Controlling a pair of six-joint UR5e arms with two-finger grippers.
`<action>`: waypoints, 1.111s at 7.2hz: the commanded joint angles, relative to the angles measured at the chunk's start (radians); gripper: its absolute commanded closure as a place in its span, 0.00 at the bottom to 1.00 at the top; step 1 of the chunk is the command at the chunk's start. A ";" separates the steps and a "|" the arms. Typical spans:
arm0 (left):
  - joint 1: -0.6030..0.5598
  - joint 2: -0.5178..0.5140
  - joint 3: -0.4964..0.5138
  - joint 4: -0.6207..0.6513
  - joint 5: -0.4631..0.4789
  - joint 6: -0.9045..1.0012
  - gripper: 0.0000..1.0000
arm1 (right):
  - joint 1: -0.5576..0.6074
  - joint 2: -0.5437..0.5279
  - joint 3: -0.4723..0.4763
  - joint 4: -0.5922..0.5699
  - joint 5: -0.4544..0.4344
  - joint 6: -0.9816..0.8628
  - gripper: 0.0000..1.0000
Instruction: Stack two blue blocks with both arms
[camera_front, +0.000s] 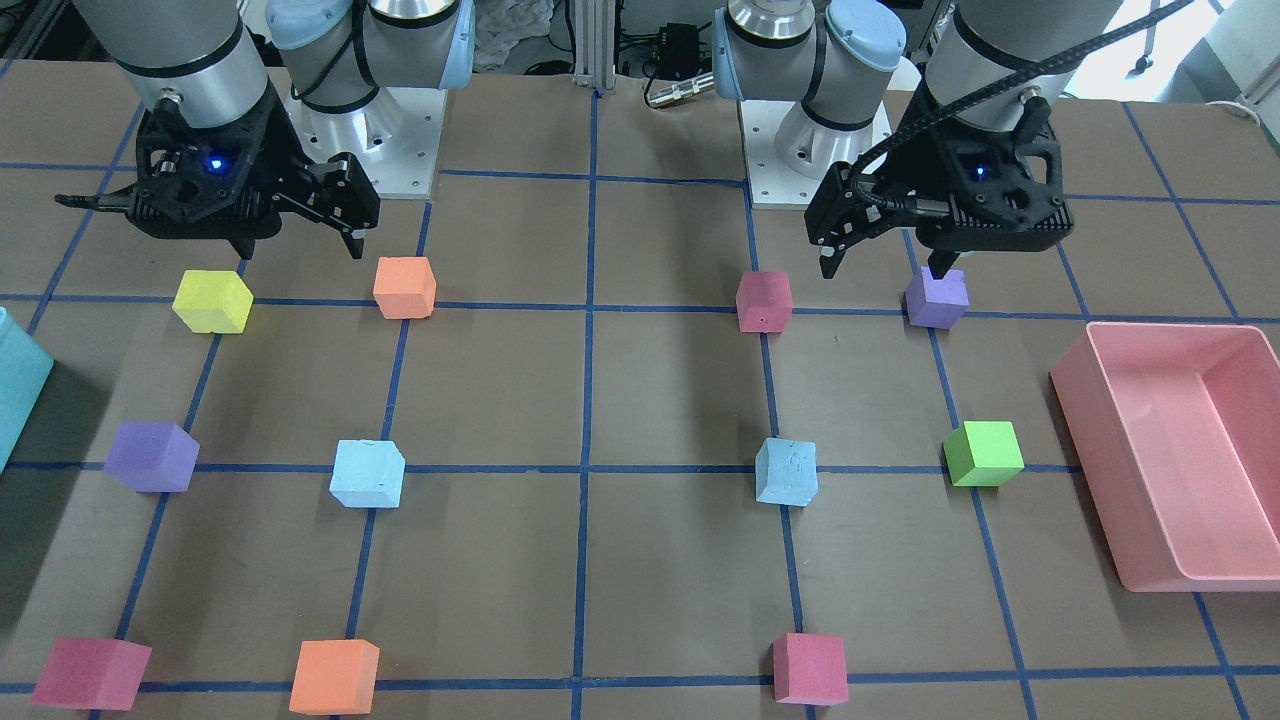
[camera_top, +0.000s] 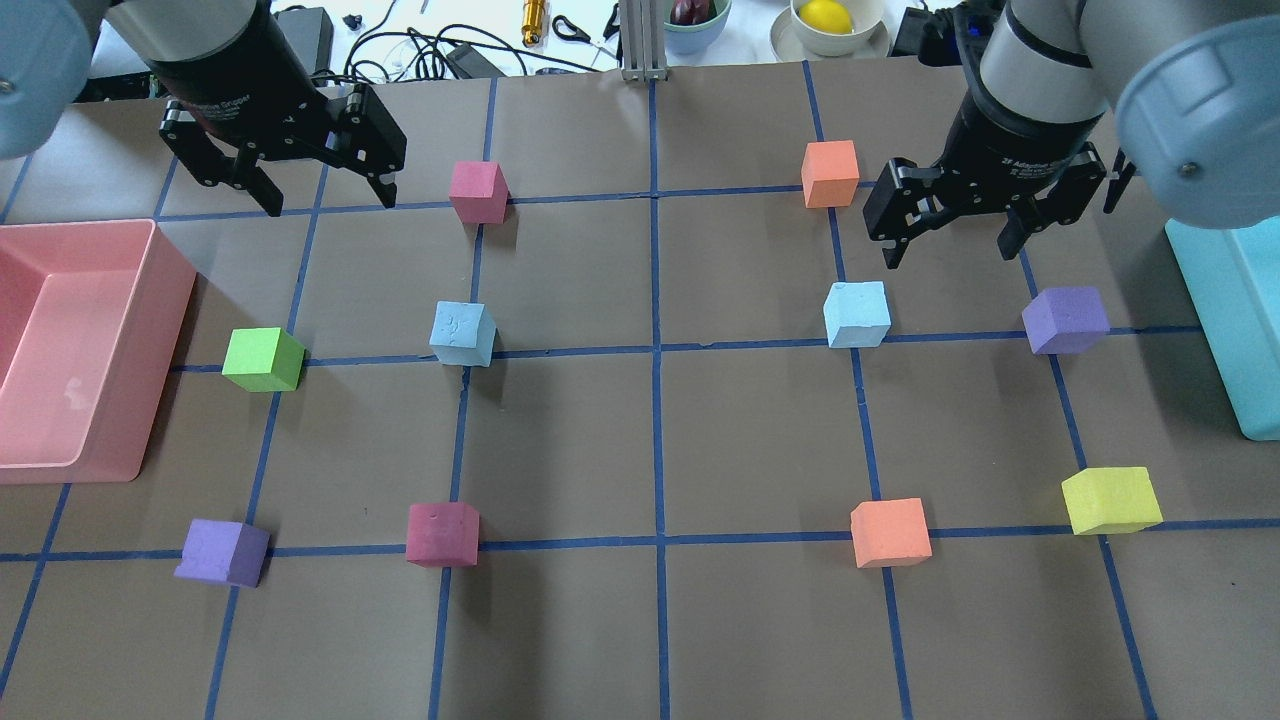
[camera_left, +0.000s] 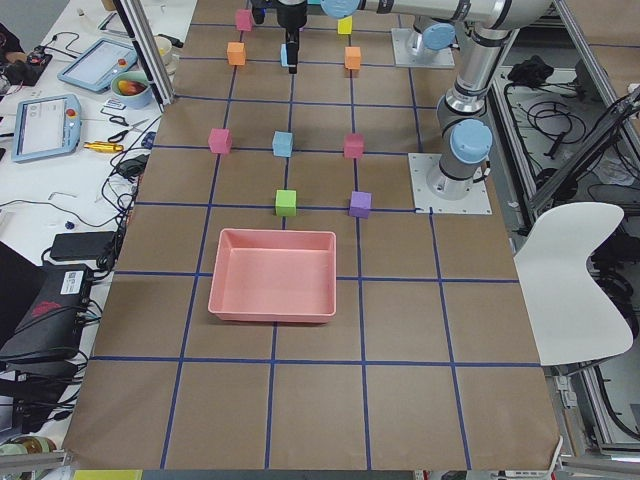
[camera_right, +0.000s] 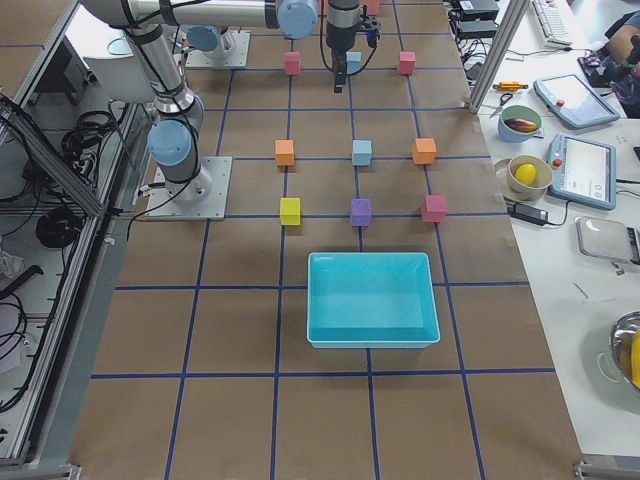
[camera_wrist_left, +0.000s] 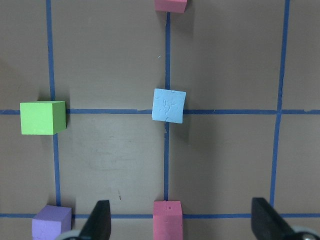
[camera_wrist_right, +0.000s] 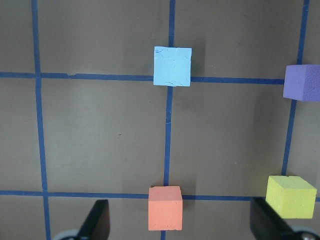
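- Blue blocks: the left blue block (camera_top: 462, 334) and the right blue block (camera_top: 857, 314) each sit alone on the bench (camera_top: 760, 440), in the middle row. They are well apart, one on each side of the centre tape line, and neither is held or stacked.
- Risk, wrong pick: the left block has a green cube (camera_top: 262, 359) to its left. The right block has a purple cube (camera_top: 1066, 319) to its right. A lateral error on descent would likely put me on a neighbour.
- Risk, skewed grasp: in the left wrist view the left block sits slightly turned against the tape lines. If I do not match that angle, I expect my fingers to meet corners, and the foam may twist or squeeze out.
- Risk, bad stack: an off-centre release would likely tip the upper block off the lower.
- Risk, arm contact: bringing the blocks together draws both arms toward the centre, so they could collide.
- Left gripper (camera_top: 330, 200): raised well clear of the bench, fingers pointing down, spread apart, holding nothing.
- Right gripper (camera_top: 948, 250): likewise raised, fingers down and spread apart, empty.
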 joint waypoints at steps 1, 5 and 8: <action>0.001 0.005 -0.010 0.001 0.000 0.001 0.00 | -0.002 0.010 0.007 0.017 -0.013 -0.004 0.00; 0.000 0.005 -0.013 0.001 0.000 -0.006 0.00 | -0.037 0.218 0.007 -0.151 0.005 0.005 0.00; 0.001 0.005 -0.015 0.000 0.000 -0.003 0.00 | -0.035 0.357 0.005 -0.231 0.007 -0.009 0.00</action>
